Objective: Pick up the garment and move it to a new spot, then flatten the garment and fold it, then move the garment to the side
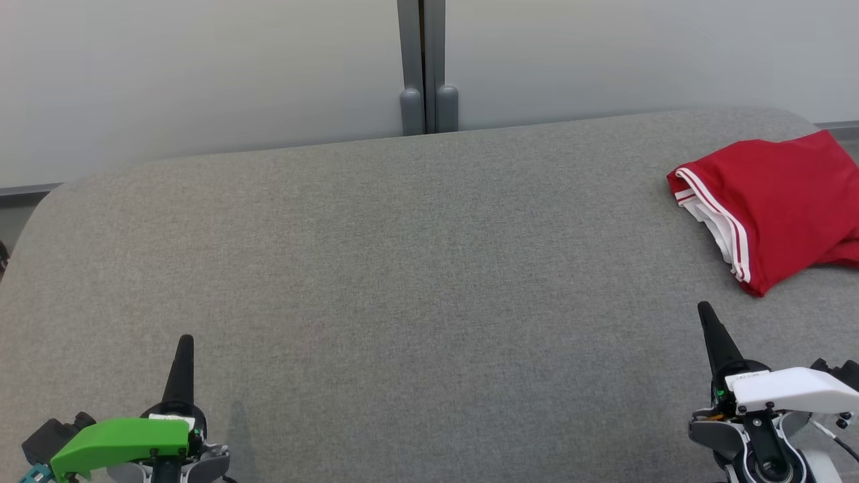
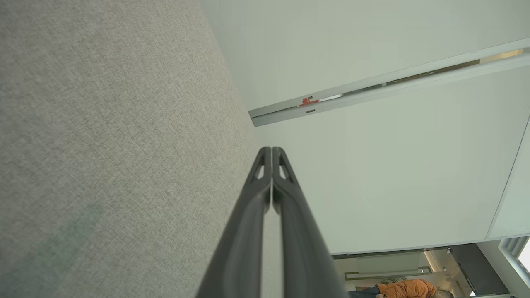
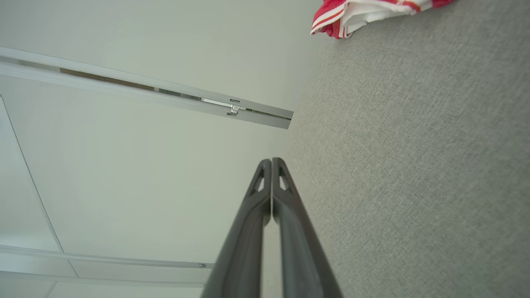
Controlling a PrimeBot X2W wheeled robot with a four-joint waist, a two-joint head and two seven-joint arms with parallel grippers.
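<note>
The garment (image 1: 778, 201) is red with white stripes along its hem and lies folded at the far right of the grey table (image 1: 402, 268). Its striped edge also shows as the garment (image 3: 364, 14) at the top of the right wrist view. My right gripper (image 1: 704, 310) hovers near the front right, a short way in front of the garment, shut with nothing in it; its fingers (image 3: 271, 162) press together. My left gripper (image 1: 186, 340) stands at the front left, far from the garment, shut and empty, with its tips (image 2: 271, 150) closed.
A pale wall with a grey vertical post (image 1: 423, 67) runs behind the table's rounded far edge. A person in an orange top (image 2: 403, 287) shows far off in the left wrist view.
</note>
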